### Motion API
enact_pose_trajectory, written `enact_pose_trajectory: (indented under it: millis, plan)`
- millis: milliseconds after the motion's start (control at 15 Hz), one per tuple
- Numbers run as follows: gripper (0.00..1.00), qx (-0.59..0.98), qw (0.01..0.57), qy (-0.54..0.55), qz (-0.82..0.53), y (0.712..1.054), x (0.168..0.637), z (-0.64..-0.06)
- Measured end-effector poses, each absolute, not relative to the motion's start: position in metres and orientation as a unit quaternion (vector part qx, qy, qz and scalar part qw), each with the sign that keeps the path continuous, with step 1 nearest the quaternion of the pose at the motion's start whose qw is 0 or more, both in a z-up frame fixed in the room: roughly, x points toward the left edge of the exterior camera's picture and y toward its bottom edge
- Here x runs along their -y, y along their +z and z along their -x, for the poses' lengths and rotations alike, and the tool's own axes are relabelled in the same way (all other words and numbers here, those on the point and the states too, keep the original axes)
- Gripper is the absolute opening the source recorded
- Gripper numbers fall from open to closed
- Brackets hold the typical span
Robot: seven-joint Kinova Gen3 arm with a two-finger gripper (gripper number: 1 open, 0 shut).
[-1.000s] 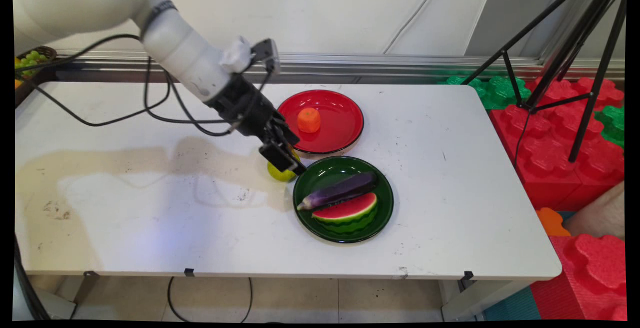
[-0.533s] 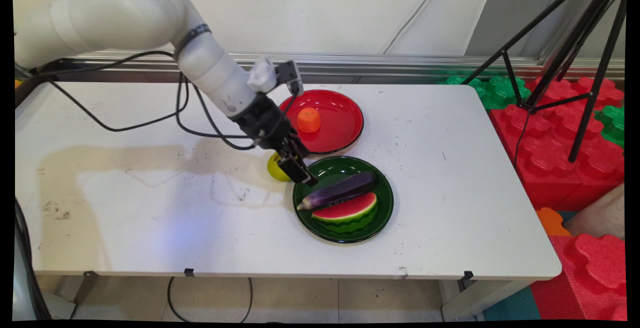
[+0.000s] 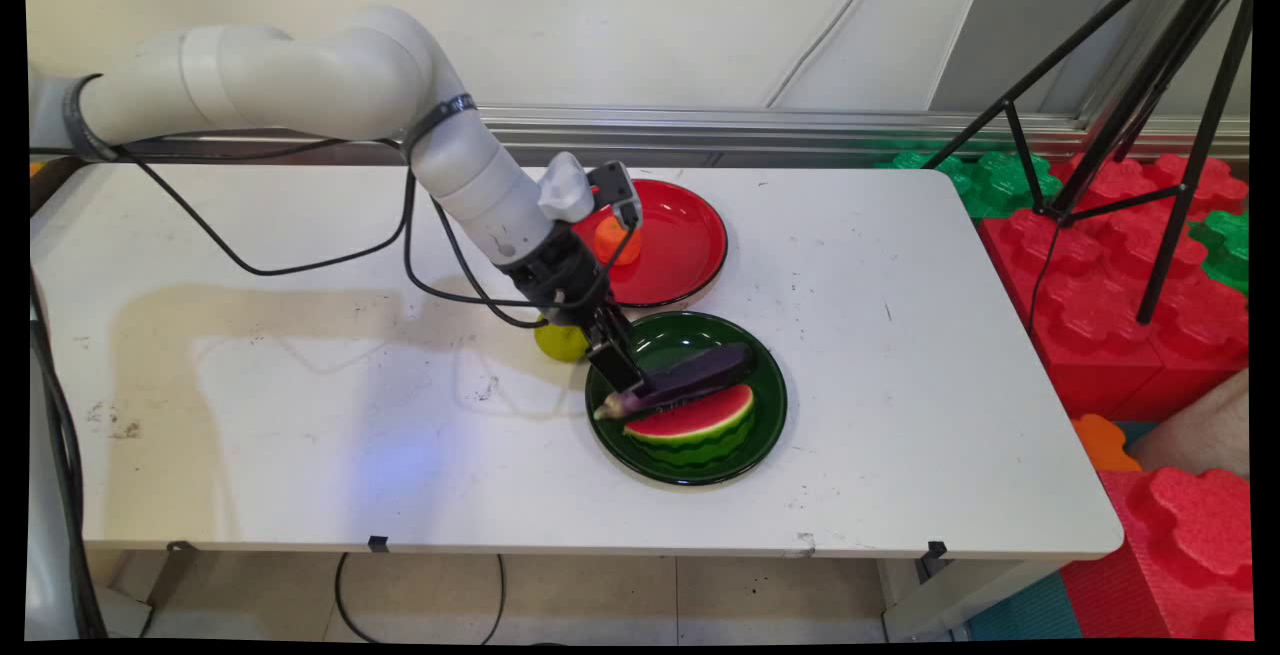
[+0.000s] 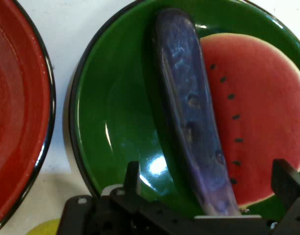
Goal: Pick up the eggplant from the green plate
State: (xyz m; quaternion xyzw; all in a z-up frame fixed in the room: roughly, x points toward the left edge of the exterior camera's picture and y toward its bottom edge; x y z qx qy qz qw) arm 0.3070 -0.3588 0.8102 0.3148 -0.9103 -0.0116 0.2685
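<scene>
My gripper (image 3: 622, 382) hangs low over the left part of the green plate (image 3: 745, 440), its two fingers (image 4: 287, 182) spread apart on either side of the stem end of the purple eggplant (image 3: 690, 376), clamped on nothing. In my hand view the eggplant (image 4: 191, 112) runs lengthwise between the fingers, with bare green plate (image 4: 115, 122) on one side and the watermelon slice (image 4: 257, 107) on the other. The watermelon slice (image 3: 693, 424) lies just beside the eggplant on the plate's near half. A yellow-green fruit (image 3: 560, 341) sits on the white table (image 3: 300, 415) just left of the plate, partly behind my wrist. Behind it stands the red plate (image 3: 680, 245), carrying an orange fruit (image 3: 617, 240) half hidden by my hand camera. Beyond the table's right end are red and green foam blocks (image 3: 1110, 265) and a black tripod (image 3: 1150, 85).
</scene>
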Motion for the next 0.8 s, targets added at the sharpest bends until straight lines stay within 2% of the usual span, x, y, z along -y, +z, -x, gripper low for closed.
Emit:
enact_pose_trajectory:
  millis: [733, 800]
  plan:
    - [1.00, 0.913, 0.254, -0.015, -0.318, 0.781, 0.369, -0.286]
    - [0.00, 0.913, 0.254, -0.014, -0.319, 0.779, 0.370, -0.285]
